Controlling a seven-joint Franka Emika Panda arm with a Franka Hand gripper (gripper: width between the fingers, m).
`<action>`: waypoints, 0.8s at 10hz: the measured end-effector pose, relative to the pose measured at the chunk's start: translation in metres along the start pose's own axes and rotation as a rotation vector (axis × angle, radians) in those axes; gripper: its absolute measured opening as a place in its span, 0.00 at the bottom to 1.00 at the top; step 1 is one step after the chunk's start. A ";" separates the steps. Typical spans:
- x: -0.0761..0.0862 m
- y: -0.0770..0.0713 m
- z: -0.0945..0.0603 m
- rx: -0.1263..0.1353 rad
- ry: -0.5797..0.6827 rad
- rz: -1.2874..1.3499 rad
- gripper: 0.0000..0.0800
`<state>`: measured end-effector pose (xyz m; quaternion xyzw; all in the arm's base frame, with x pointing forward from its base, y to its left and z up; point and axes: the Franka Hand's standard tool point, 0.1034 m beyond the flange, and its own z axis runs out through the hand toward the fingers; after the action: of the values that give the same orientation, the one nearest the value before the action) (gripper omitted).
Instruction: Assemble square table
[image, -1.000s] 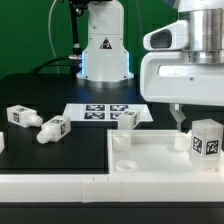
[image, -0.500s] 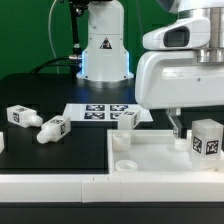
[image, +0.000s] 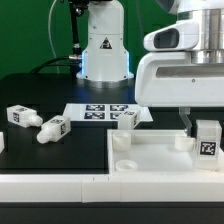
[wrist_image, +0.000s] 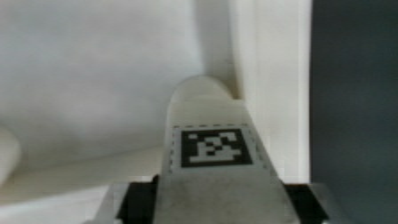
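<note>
The square table's white slab (image: 150, 160) lies at the exterior view's right, with round sockets (image: 122, 141) at its corners. A short white leg (image: 208, 140) with a black-and-white tag stands upright near the slab's front right corner. My gripper (image: 200, 128) reaches down from above it, one finger (image: 187, 121) pressed to its side. In the wrist view the leg (wrist_image: 217, 120) fills the gap of the gripper (wrist_image: 217, 205), with dark pads (wrist_image: 143, 200) against both of its sides. The gripper is shut on the leg.
Two loose legs (image: 20, 117) (image: 52, 129) lie on the black table at the exterior view's left, and a third (image: 126, 118) rests by the marker board (image: 100, 112). A low white border bar (image: 50, 185) runs along the front. The arm's base (image: 103, 50) stands behind.
The gripper's jaws have drawn in from wide open to the leg's sides. The leg has stayed in the same spot.
</note>
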<state>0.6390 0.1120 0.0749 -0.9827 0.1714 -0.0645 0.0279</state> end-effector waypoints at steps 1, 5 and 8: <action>0.000 0.000 -0.001 -0.010 -0.005 0.201 0.36; -0.003 -0.004 0.002 -0.027 -0.024 0.974 0.36; -0.003 -0.004 0.003 -0.023 -0.030 1.070 0.36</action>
<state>0.6378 0.1166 0.0722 -0.7589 0.6489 -0.0252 0.0484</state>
